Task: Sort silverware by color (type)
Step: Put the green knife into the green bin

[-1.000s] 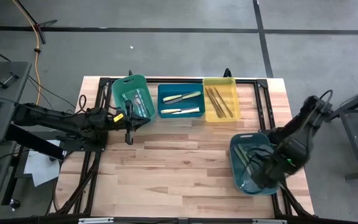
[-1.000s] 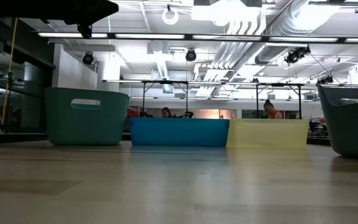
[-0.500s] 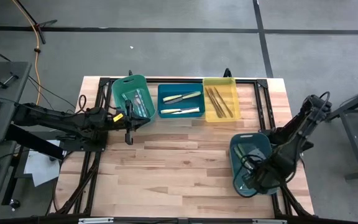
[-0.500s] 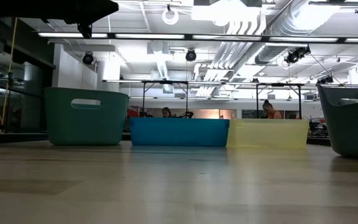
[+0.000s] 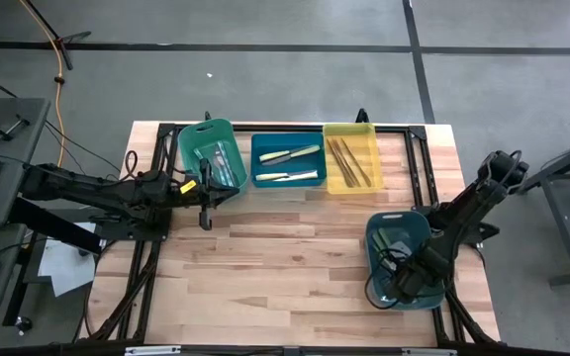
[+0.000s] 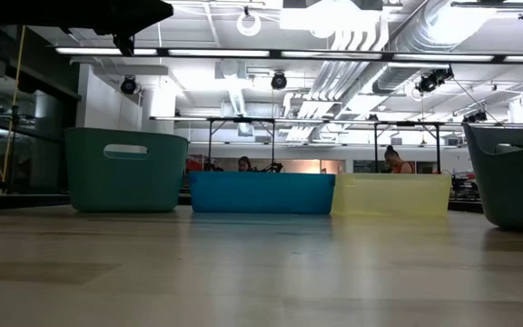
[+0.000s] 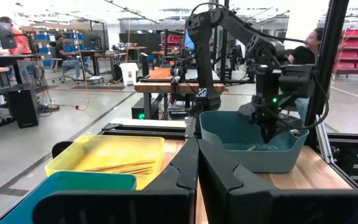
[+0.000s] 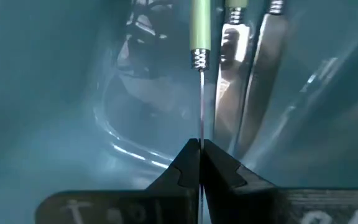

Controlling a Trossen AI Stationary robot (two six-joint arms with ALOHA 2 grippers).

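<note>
Silverware is getting sorted, and the job looks well underway. Down inside the teal bin point(image 5: 401, 260) near the desk's right front corner, the right claw point(image 8: 201, 152) is pinching a green-handled utensil point(image 8: 200, 25) by its thin metal end, with other pieces lying just beside it. Along the back edge, a green tub point(image 5: 209, 151), blue bin point(image 5: 288, 161) and yellow bin point(image 5: 350, 156) are already holding sorted pieces. The left claw point(image 7: 197, 163) is waiting with fingers together near the green tub. Only the right wrist view is showing the grip; the low view is showing just bin walls.
</note>
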